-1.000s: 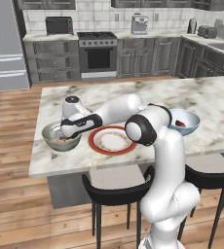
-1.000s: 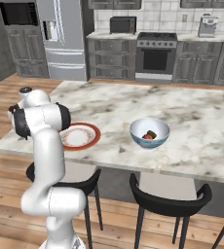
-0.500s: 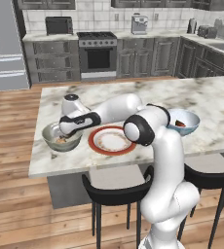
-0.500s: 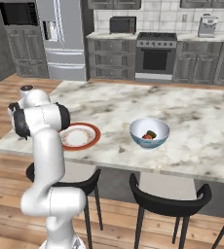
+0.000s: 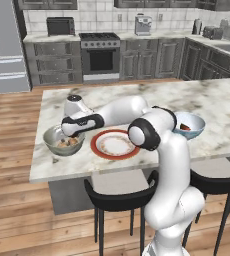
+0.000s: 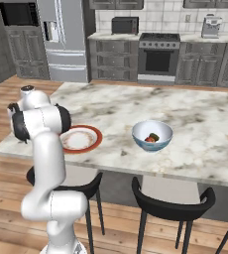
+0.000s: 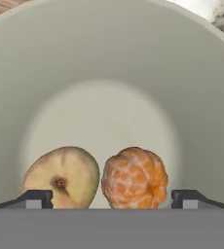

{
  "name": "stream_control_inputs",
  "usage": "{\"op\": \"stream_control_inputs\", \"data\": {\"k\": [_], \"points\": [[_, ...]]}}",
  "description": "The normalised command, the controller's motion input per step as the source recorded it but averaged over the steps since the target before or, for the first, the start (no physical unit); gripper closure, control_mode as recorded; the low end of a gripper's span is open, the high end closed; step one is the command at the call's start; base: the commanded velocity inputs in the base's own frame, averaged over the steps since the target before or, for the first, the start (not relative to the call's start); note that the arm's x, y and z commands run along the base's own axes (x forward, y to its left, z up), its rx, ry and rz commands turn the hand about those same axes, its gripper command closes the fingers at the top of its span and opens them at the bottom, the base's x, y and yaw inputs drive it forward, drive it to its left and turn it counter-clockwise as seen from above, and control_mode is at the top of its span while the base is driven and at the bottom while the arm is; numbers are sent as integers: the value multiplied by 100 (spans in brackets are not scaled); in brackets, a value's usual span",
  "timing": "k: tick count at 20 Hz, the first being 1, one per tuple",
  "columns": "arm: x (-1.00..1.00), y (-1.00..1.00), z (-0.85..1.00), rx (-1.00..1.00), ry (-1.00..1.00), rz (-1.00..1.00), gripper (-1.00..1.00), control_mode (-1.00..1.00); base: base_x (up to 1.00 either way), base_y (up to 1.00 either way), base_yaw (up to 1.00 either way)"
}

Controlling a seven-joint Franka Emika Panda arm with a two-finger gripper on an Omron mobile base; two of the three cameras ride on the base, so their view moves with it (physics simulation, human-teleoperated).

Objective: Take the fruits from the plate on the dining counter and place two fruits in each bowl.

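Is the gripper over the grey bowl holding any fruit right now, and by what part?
Nothing is held. The gripper is open; the peeled orange fruit lies loose in the grey bowl.

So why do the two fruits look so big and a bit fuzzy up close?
In the hand view the camera sits right above the grey bowl, so the orange fruit and the pale fruit loom large with soft edges; in the left base view the same bowl looks small, dimly shaded inside.

Between the wide-spread jaws sits an orange fruit [image 7: 135,177], a bare gap on its right flank only. A pale yellowish fruit [image 7: 62,177] crowds the left fingertip [image 7: 35,198]. Beyond, the grey bowl [image 7: 109,73] wall curves around.
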Motion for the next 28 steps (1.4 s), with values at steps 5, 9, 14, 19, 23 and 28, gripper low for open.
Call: {"op": "stream_control_inputs", "data": {"k": [5, 9, 14, 19, 23, 28], "points": [[-32, -51, 59, 1, 3, 0, -100, -100, 0, 0, 0], [-29, -85, 80, 3, 10, -13, -100, -100, 0, 0, 0], [-46, -100, 48, 1, 0, -20, -100, -100, 0, 0, 0], [-47, -100, 17, 0, 0, -19, -100, -100, 0, 0, 0], [-72, -100, 11, 0, 0, -3, -100, -100, 0, 0, 0], [-100, -100, 51, 0, 1, -1, -100, -100, 0, 0, 0]]}}
